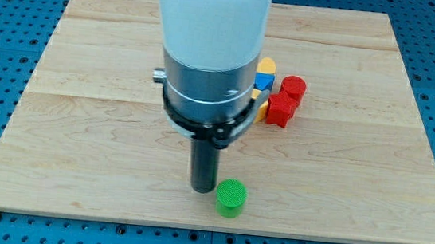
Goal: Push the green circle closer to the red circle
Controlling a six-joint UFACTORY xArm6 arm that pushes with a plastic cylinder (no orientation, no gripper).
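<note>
My tip (202,189) is sitting just to the view's left of the green circle (231,198), so near that I cannot tell whether the two are touching or a sliver apart. That placement looks only half suited to the job: the red circle (293,87) is lying well away from the green circle, toward the view's top and a little to the right, so a push from here would be sending the green circle mostly rightward, not upward. I judge that my tip would be better placed at the bottom-left of the green circle, with the push aimed up and right.

There is no gripper on this arm, only the rod, so nothing is being held.

The green circle is resting flat on the tabletop (81,125), close to its bottom edge and alone there. It is showing as a short, bright green cylinder with a ridged top face.

Up from the green circle, a small cluster is sitting together: the red circle, a second red block (280,110) just below it, a blue block (264,82) and yellow pieces (266,65) partly hidden behind the arm. The green circle should be stopped short of scattering them.
</note>
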